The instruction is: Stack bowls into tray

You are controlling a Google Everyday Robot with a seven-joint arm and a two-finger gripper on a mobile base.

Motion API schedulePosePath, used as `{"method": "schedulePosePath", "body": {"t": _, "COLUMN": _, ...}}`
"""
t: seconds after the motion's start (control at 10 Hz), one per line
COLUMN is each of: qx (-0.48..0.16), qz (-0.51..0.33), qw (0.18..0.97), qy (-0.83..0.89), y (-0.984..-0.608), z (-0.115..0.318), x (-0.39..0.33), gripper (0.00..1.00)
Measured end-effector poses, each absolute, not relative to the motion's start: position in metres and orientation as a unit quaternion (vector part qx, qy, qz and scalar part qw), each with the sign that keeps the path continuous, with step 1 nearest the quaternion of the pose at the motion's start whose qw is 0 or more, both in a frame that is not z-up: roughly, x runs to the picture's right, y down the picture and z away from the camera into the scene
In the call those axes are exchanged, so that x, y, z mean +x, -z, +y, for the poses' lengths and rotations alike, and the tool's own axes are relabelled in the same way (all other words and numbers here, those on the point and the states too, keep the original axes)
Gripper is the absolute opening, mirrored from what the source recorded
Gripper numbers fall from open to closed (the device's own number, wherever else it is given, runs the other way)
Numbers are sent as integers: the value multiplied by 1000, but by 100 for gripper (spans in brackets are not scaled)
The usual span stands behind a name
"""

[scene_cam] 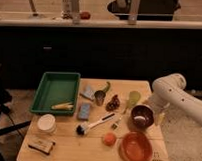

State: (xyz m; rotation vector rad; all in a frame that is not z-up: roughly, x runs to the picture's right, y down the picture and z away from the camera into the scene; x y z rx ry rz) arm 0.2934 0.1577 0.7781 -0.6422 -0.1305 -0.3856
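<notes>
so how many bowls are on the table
2: the maroon bowl near the right edge, beside the hand, and the orange bowl at the front right corner, both outside the tray.

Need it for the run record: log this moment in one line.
pincer: beside brown bowl | orange bowl: unstacked, outside tray | tray: no bowls

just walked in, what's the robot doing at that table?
The robot's white arm reaches in from the right, with its hand low beside the right rim of the dark maroon bowl. The orange bowl sits near the table's front edge, untouched. The green tray on the left has a yellow item in it but no bowls, so nothing is stacked yet.
</notes>
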Motion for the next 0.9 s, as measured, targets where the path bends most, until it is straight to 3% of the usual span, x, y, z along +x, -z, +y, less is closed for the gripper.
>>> {"method": "schedulePosePath", "body": {"t": 0.4, "qx": -332, "qz": -113, "qw": 883, "qy": 311, "y": -773, "z": 177, "x": 303, "gripper": 80}}
{"method": "schedulePosePath", "body": {"t": 0.9, "qx": -294, "qz": -162, "qw": 878, "qy": 340, "y": -777, "z": 173, "x": 307, "gripper": 80}}
